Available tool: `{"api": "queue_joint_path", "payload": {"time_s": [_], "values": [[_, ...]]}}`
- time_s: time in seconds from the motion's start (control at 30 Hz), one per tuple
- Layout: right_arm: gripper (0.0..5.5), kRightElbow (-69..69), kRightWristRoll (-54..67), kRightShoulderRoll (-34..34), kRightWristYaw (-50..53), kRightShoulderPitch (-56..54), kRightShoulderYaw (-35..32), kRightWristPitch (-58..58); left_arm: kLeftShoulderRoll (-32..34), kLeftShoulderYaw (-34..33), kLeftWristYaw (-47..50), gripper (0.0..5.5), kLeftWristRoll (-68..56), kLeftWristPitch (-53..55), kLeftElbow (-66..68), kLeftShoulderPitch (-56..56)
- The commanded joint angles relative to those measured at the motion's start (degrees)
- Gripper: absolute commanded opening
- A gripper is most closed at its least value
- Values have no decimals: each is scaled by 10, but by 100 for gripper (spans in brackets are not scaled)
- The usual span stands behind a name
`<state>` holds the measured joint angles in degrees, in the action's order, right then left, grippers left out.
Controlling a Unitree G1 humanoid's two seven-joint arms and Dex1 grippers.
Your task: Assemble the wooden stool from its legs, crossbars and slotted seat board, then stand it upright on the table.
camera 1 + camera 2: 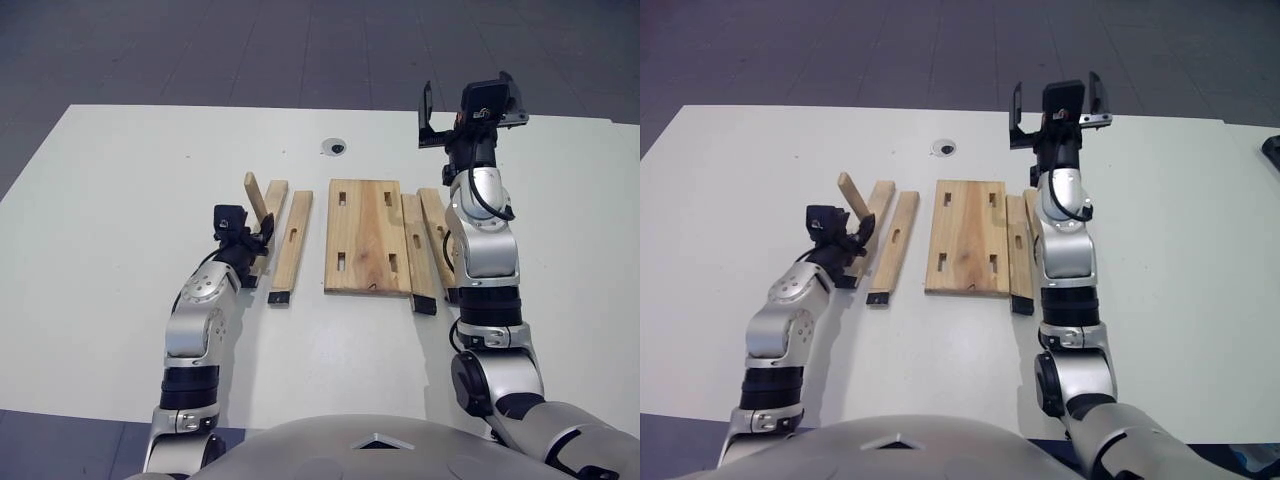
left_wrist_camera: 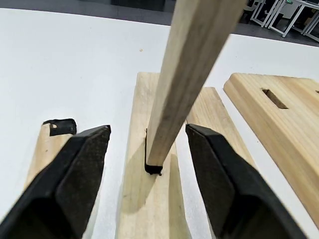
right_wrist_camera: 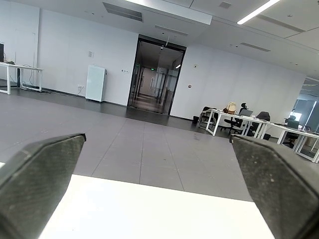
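A wooden stool lay in pieces at the middle of a white desk (image 1: 120,200), its slotted seat board (image 1: 365,236) flat and unassembled. On the side toward the desk's left edge, a crossbar (image 2: 189,69) stood tilted with its dark-tipped end in the slot of a leg (image 2: 149,199). The left gripper (image 2: 147,130) straddled the crossbar low down, its fingers (image 2: 75,174) spread and clear of the wood on both sides. A second slotted leg (image 1: 292,247) lay just beside the first, and two more legs (image 1: 417,250) lay against the seat board's right edge.

The right gripper (image 1: 468,100) was raised above the desk's far edge, fingers (image 3: 40,169) spread wide and holding nothing. A cable grommet (image 1: 334,147) sat near the far edge.

The parts looked like light, stiff, dry timber, unlikely to slip between rubber pads. The leaning crossbar appeared only loosely seated, so a pinch across its narrow faces close to the slot seemed wisest. A grip higher up risked levering it out of the slot or shifting the unheld leg.
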<state>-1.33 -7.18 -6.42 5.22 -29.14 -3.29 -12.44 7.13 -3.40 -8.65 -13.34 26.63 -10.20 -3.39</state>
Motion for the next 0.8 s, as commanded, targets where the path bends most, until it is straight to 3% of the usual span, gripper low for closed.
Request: {"api": "queue_joint_path", "payload": {"time_s": [0.03, 0.4, 0.6, 0.8], "values": [[540, 1, 3, -2, -2, -7, -1, 0, 15, -28, -35, 369, -33, -18, -26, -16], [540, -6, 5, -1, -4, -10, 0, 4, 52, -89, -81, 537, -114, -23, -54, -88], [540, -9, 5, 2, -4, -10, 1, 4, 30, -114, -41, 537, -182, 5, -46, -180], [540, -14, 5, 6, -6, -11, 5, 6, 6, -98, -14, 537, -165, -22, 21, -248]]}}
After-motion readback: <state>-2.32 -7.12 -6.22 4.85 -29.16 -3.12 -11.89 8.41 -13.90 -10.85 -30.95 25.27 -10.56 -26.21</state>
